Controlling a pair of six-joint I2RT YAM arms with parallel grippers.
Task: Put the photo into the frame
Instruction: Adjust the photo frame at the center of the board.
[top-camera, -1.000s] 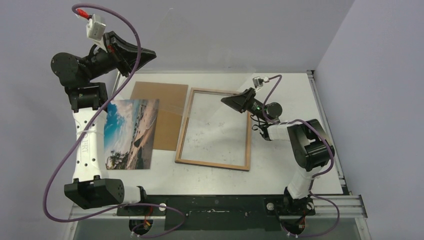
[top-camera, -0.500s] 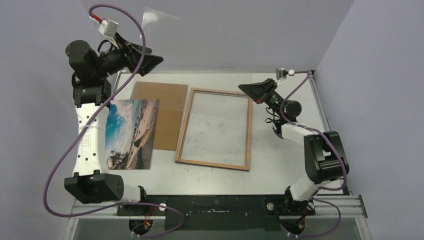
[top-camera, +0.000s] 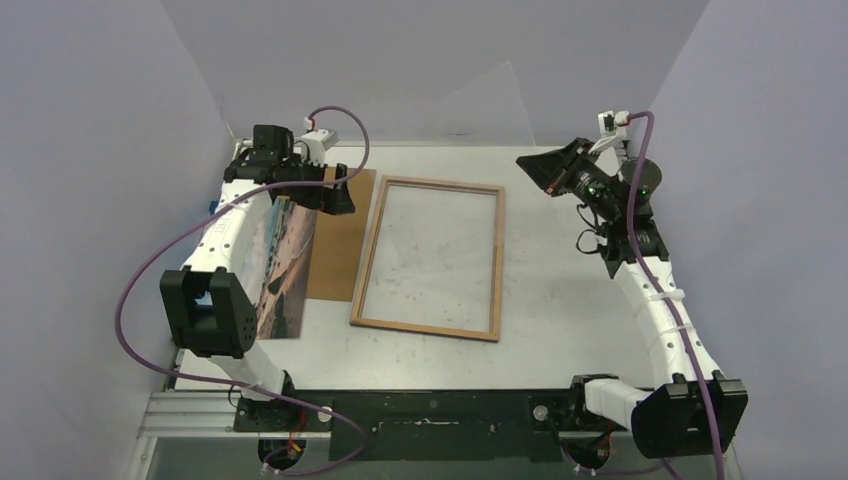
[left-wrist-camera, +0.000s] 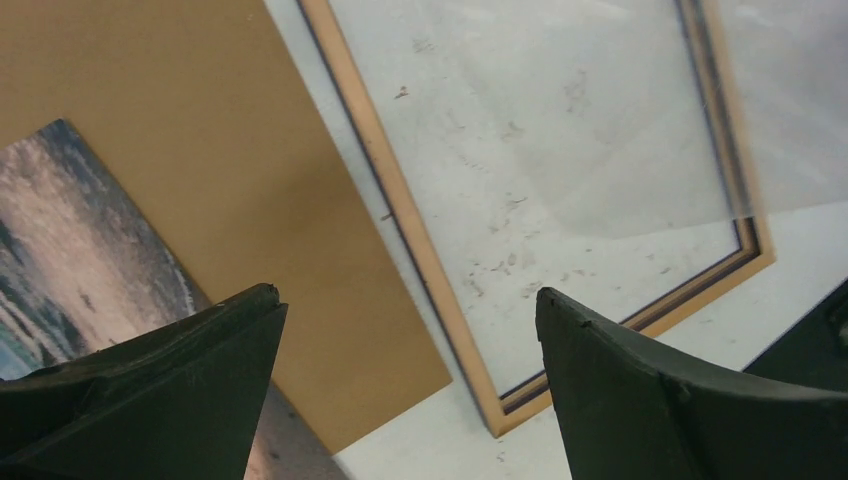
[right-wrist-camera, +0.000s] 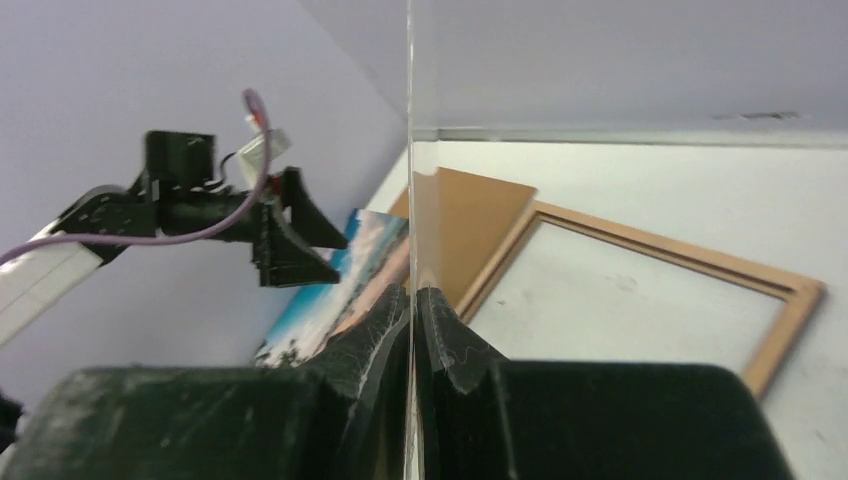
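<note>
Right gripper (right-wrist-camera: 412, 300) pinches clear pane (right-wrist-camera: 409, 120) edge-on, high over far right corner of tabletop (top-camera: 560, 300), likely to free the opening of frame (top-camera: 425, 325). Frame lies back-up, mid-tabletop. Left gripper (left-wrist-camera: 408, 305) spread wide above backing board (top-camera: 335, 260), between photo and frame; probably lining up pick.

Light wood-brown frame (top-camera: 426, 328), blue-and-sandy coast photo (top-camera: 289, 265), plain brown board (top-camera: 335, 252), clear pane (right-wrist-camera: 409, 150), black fingers (left-wrist-camera: 150, 390)
</note>
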